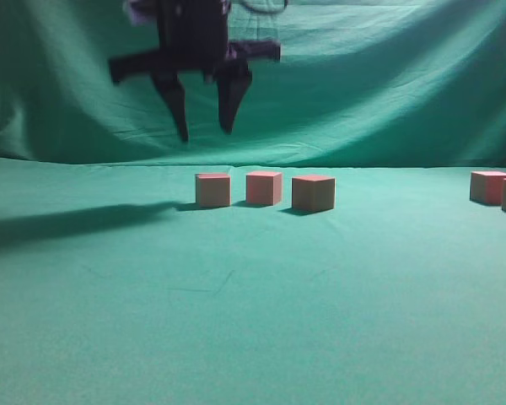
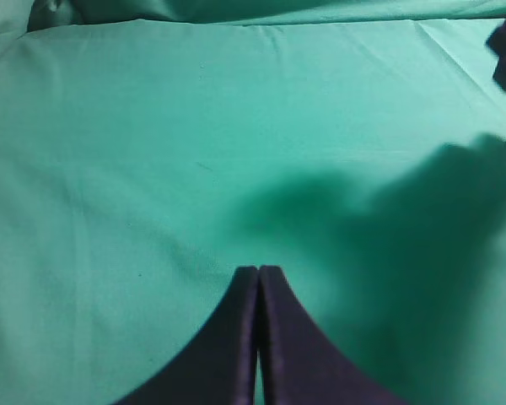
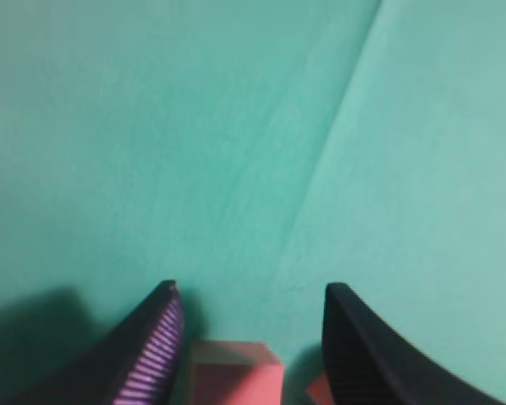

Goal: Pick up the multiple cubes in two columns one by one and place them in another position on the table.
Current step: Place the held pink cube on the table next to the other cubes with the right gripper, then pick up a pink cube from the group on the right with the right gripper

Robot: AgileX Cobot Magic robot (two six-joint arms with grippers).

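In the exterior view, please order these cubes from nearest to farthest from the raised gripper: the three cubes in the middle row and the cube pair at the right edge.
From the right gripper:
1. Left cube, almost below it.
2. Middle cube, next rightward.
3. Right cube of the row.
4. Pair at the right edge, farthest.

Directly below the raised right gripper (image 1: 206, 130), whose jaws stand apart with nothing between them, three cubes (image 1: 264, 190) sit in a row on the table (image 1: 236, 321), with narrow gaps. Open air separates fingertips and cube tops. Far to its right, two more cubes (image 1: 496, 189) crowd the edge. Nearer the camera, bare cloth.
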